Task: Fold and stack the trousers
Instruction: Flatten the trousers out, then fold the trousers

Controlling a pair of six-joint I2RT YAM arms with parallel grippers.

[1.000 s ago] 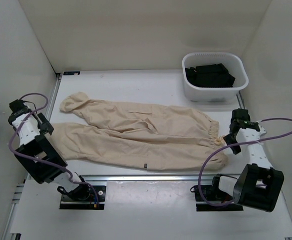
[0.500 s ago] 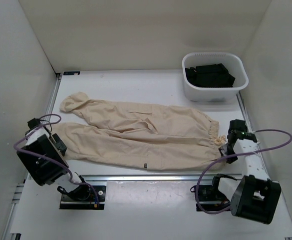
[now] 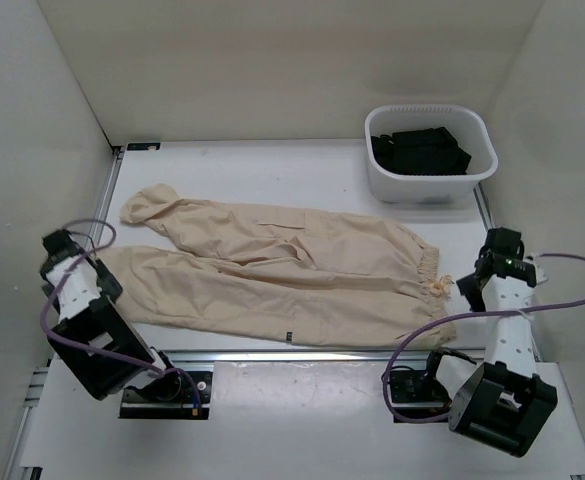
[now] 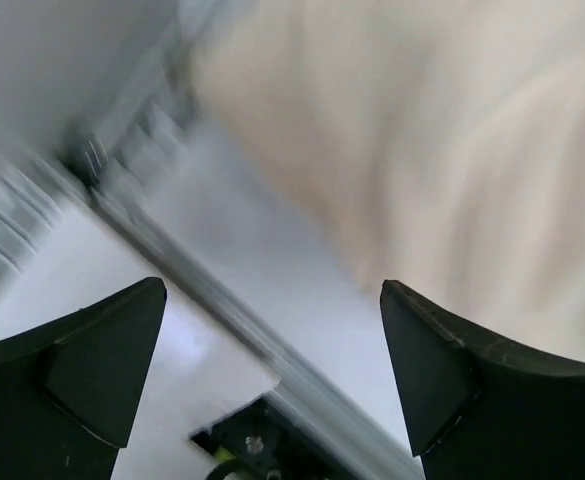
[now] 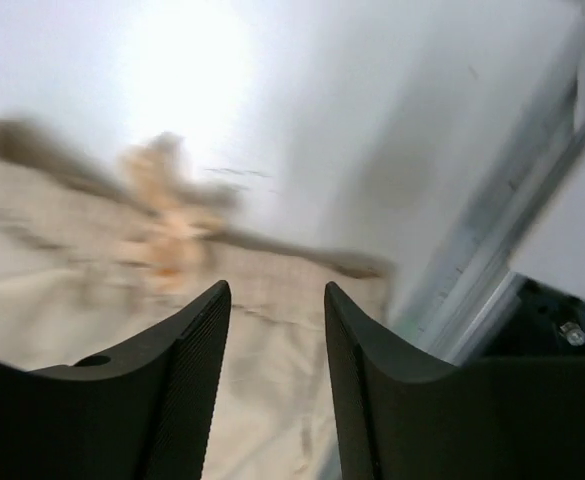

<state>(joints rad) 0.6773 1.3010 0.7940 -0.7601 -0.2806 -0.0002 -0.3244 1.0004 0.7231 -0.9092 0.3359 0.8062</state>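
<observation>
The beige trousers (image 3: 282, 270) lie flat across the table, waist at the right, both legs running left. My left gripper (image 3: 60, 250) hangs open beside the near leg's cuff at the far left. Its blurred wrist view shows beige cloth (image 4: 452, 150) at the upper right and the table's front rail (image 4: 262, 350) between the jaws. My right gripper (image 3: 492, 265) hangs open just right of the waistband and its drawstring (image 3: 438, 286). The right wrist view shows waist cloth (image 5: 262, 330) under the parted jaws, which hold nothing.
A white tub (image 3: 430, 155) holding black folded garments (image 3: 419, 150) stands at the back right. White walls close in the table on three sides. A metal rail (image 3: 302, 355) runs along the front edge, also seen in the right wrist view (image 5: 502, 250).
Both arms have been swinging: the left gripper dipped toward the near cuff, then drew back left. The right gripper dropped near the waistband, then shifted right. The trousers' near waist corner has been pulled toward the front.
</observation>
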